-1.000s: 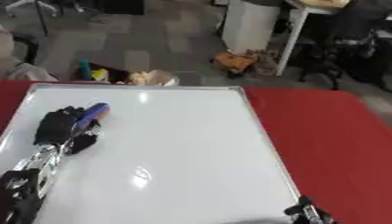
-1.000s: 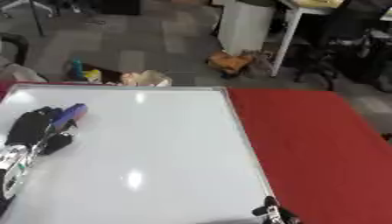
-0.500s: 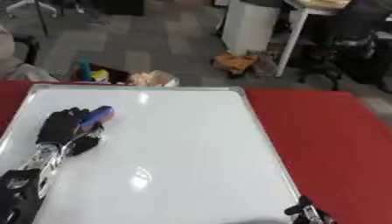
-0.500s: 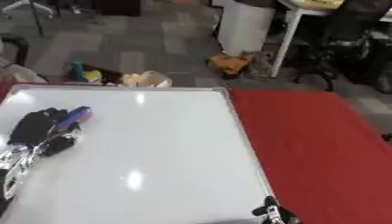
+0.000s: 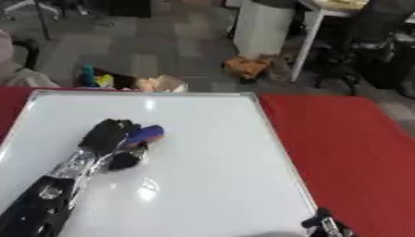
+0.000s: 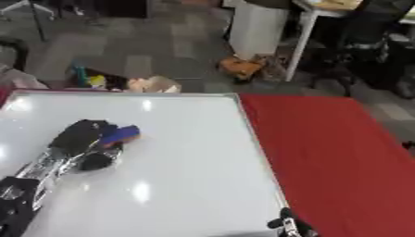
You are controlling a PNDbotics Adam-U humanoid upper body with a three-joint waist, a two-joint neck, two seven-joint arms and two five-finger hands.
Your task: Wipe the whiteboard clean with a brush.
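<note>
Leftward, left robot hand point(image 5: 110, 135) curled round blue brush point(image 5: 146, 134) on whiteboard point(image 5: 203, 176), right robot hand point(image 6: 285, 223) fingertips only, grip unclear.

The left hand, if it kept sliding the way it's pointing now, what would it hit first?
Likely nothing soon: the left hand, curled on the blue brush, points up-right across bare whiteboard; its far frame edge would come first.

Red surface point(image 5: 348, 143) lies to the right, its far edge meeting a grey floor point(image 5: 122, 51). On the floor beyond the far edge: white bin or cabinet point(image 5: 261, 28), upright; white table leg point(image 5: 301, 44) just right of it. Orange-brown bundle point(image 5: 247, 68) near the bin's base. Small green and yellow items point(image 5: 91, 78) left of a pale crumpled object point(image 5: 160, 84). Dark office chair point(image 5: 381, 41) at the far right.
</note>
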